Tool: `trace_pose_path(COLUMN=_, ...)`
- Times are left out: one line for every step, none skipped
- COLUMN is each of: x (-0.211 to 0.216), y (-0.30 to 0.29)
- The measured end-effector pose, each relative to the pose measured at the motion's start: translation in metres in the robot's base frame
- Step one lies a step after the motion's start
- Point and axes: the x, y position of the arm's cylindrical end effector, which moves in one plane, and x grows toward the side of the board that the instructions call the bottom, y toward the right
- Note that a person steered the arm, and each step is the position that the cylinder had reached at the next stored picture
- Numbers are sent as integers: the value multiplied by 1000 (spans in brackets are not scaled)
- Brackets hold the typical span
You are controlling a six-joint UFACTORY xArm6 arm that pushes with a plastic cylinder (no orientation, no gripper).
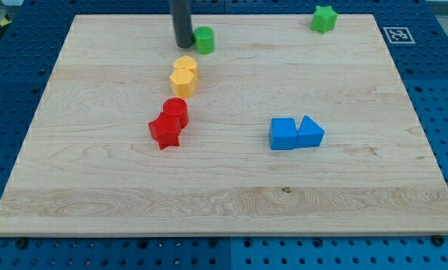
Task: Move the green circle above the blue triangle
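My tip (pixel 184 45) sits on the desk (pixel 224 202) near the view's top, touching or just beside the left side of the green circle (pixel 204 39); contact not resolvable. No pincer on this rod, so no jaw state to tell. Rod's upper part is cut off by the frame top. Circle is round, upright, no long axis or heading. Blue triangle (pixel 310 132) lies well apart toward lower right, touching blue cube (pixel 283 134). Two yellow blocks (pixel 184 75) and two red blocks (pixel 169 124) below the tip; shapes unclear. Green star (pixel 323 19) top right.
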Motion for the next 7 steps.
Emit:
trace_pose_path(x=-9, y=19)
trace_pose_path(x=-16, y=31)
trace_pose_path(x=-13, y=59)
trace_pose_path(x=2, y=84)
trace_pose_path(x=6, y=113)
trace_pose_path(x=24, y=136)
trace_pose_path(x=40, y=152)
